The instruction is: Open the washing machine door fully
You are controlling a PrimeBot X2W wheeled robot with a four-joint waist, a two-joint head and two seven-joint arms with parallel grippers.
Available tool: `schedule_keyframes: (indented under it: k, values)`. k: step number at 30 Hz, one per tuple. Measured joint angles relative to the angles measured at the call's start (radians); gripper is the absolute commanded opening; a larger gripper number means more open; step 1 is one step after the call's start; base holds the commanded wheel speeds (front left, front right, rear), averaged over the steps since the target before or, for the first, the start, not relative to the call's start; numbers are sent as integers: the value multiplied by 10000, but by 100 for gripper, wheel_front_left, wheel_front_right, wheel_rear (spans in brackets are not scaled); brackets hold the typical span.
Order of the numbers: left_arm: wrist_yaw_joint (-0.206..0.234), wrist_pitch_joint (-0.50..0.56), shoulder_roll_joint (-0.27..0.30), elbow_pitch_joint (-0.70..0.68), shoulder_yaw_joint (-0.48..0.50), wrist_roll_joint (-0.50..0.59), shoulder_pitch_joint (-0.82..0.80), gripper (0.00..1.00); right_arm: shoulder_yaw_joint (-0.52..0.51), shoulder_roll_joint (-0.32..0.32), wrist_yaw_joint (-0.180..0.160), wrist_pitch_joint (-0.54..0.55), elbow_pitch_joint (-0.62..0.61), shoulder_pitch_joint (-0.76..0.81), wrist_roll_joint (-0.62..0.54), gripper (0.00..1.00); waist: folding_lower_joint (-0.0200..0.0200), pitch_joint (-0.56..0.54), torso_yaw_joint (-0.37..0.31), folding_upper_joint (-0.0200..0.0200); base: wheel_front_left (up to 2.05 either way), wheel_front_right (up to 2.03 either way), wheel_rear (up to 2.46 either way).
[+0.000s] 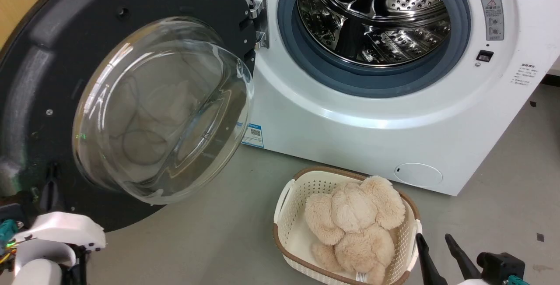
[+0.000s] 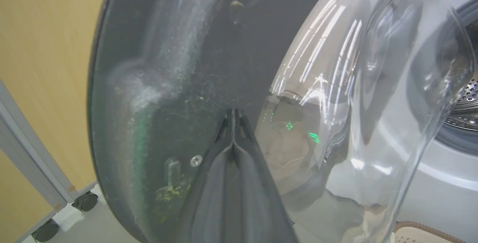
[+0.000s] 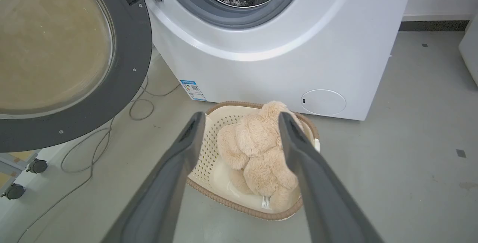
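washing machine door wide open | left gripper — fingers together, tips against its inner face near the lower rim, placed to push | right gripper — fingers apart, idle

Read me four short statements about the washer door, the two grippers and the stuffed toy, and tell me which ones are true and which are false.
1. The washing machine door stands open, to the left of the drum in the head view. True.
2. The left gripper is spread wide. False: its fingers are pressed together, with the tips close against the door's dark inner face.
3. The right gripper is open. True.
4. The plush toy lies inside the drum. False: it lies in the basket on the floor in front of the machine.
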Motion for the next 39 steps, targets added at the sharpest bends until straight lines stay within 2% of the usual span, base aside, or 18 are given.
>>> schedule_keyframes:
  k: [5,9,13,18,20,21,22,31,39]
  values:
    - [-313,0,-46,476,470,297,-121,0,65,0,0,-6,117,0,0,100,0,-81,-92,0,0,0,0]
    - [-345,-2,-399,268,773,617,92,0,140,0,0,-21,215,4,35,100,-1,-262,-149,0,0,0,0]
    - [-270,-12,-1131,-675,901,951,1137,0,196,2,0,-115,270,6,92,100,0,-441,-245,0,0,0,0]
    - [-174,-12,-2027,-1787,612,1486,2537,0,247,2,0,-194,324,8,94,100,0,-595,-284,0,0,0,0]
    - [-222,-12,-2314,-2104,360,1720,2871,45,253,2,0,-203,334,12,90,100,-1,-650,-283,0,0,0,0]
    - [-253,-12,-2456,-2228,222,1822,3000,77,249,2,0,-205,336,14,90,100,0,-676,-283,0,0,0,0]
    - [-270,-12,-2571,-2326,79,1894,3098,99,240,0,0,-205,336,16,88,100,0,-703,-288,0,0,0,0]
    - [-527,-12,-2978,-2548,-1016,2500,3384,100,276,2,0,-205,180,24,-157,100,0,-933,-777,0,0,0,0]
    - [-755,-10,-2976,-1956,-1505,2792,3119,100,127,6,0,-86,-284,70,-617,100,-1,-1054,-1732,0,0,0,0]
